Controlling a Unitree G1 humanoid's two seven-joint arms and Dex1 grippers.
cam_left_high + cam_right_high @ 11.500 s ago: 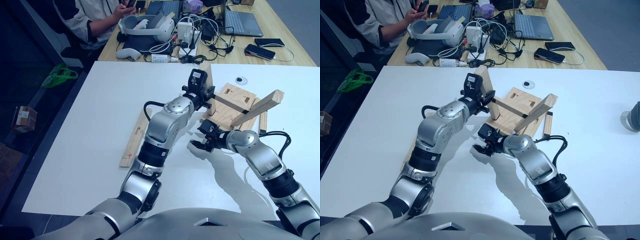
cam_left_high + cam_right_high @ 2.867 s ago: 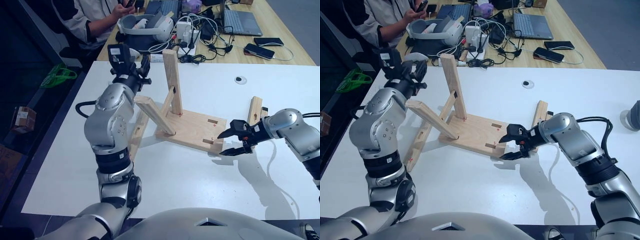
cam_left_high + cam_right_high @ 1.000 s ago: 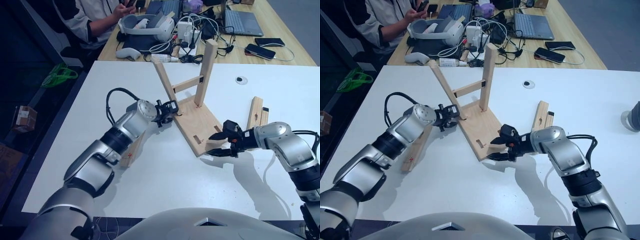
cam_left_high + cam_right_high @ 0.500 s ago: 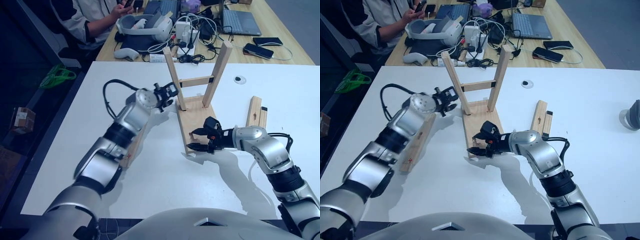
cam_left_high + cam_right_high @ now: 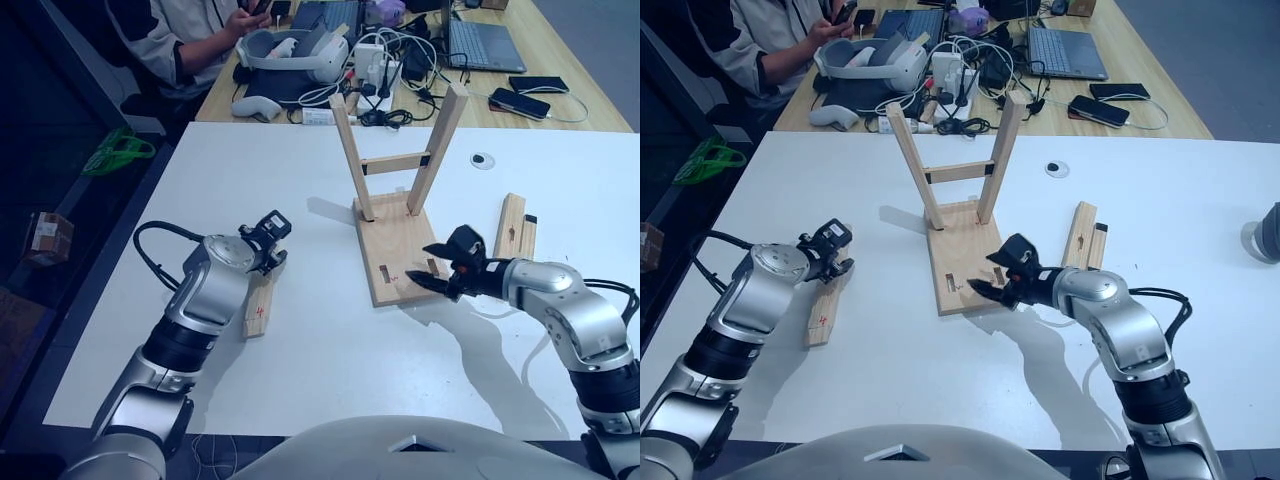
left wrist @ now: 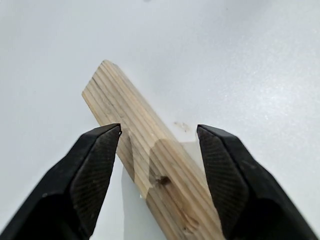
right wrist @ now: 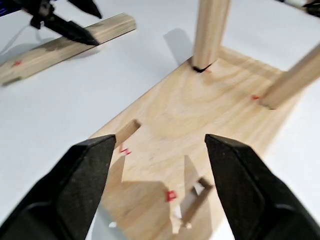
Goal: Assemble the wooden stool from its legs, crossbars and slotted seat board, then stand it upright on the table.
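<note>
left wrist view: the left gripper [image 6: 159,131] is seen with its fingers spread on either side of the far end of a loose wooden leg [image 6: 150,155], which lies flat on the white table [image 6: 240,60]; nothing is pinched yet.
right wrist view: the right gripper [image 7: 160,142] is held wide open just above the near end of the slotted seat board [image 7: 200,110], close to the empty slots [image 7: 127,131]; nothing is held.
stool so far: the seat board is laid flat in the middle of the table. two upright legs [image 5: 352,158] are seated at its far end and joined by a crossbar [image 5: 392,163].
loose parts: the loose wooden leg lies to the left of the board, well apart from it. a second loose leg [image 5: 510,222] lies to the right of the board, with a thin bar [image 5: 527,238] just beside it.
step in hand: the pick-up of the third leg is judged to be under way, with roughly half of the assembly done.
next move: the left fingers need to be lowered and closed across the width of the leg. the leg is then to be lifted, tipped upright and carried to a near slot.
care needed: the tenon end should be lined up squarely with the slot before pressing. the board will probably need to be steadied by the right gripper, since a push at one end could tip it and the standing legs.
</note>
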